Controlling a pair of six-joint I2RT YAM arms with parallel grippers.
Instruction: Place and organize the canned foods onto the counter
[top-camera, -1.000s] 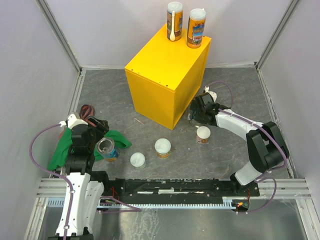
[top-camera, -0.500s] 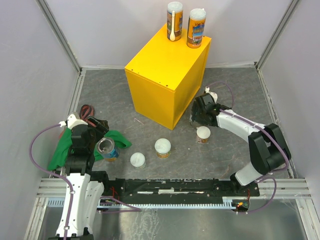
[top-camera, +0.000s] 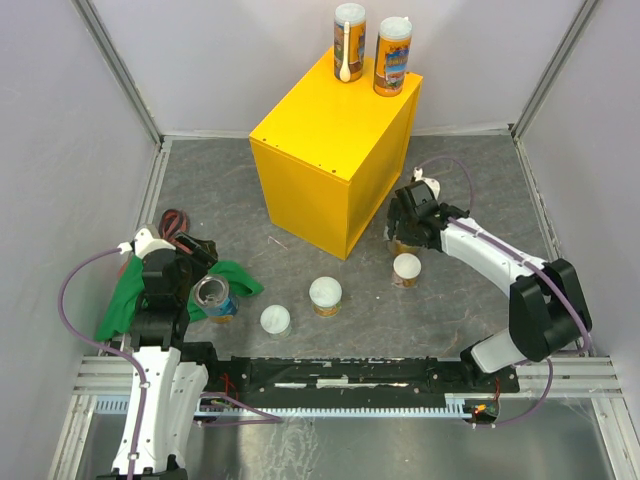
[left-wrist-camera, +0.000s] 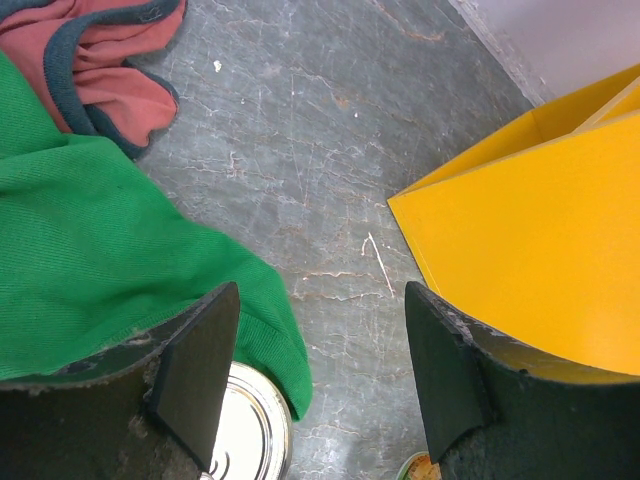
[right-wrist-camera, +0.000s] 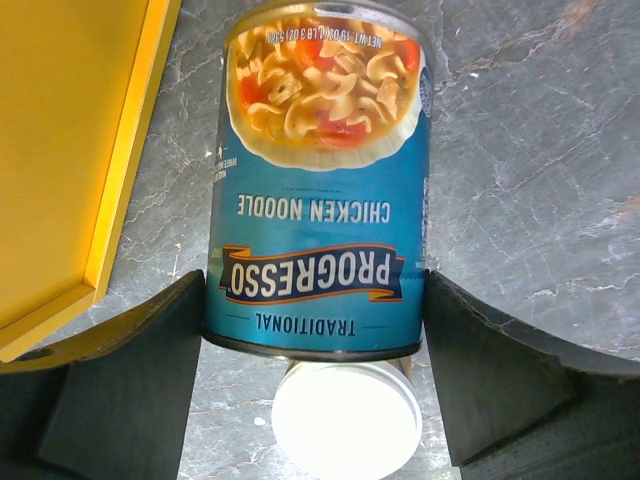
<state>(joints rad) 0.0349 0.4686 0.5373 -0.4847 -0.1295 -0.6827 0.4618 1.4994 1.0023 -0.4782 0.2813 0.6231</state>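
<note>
Right hand pinches the blue can; shallow fingertip hold risks slippage onto the white-lidded can below.

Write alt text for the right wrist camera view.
A blue chicken noodle soup can is gripped between the right gripper's two dark fingers. A small white-lidded can shows below it in the frame, over the grey table, and a yellow cabinet fills the left edge.
</note>
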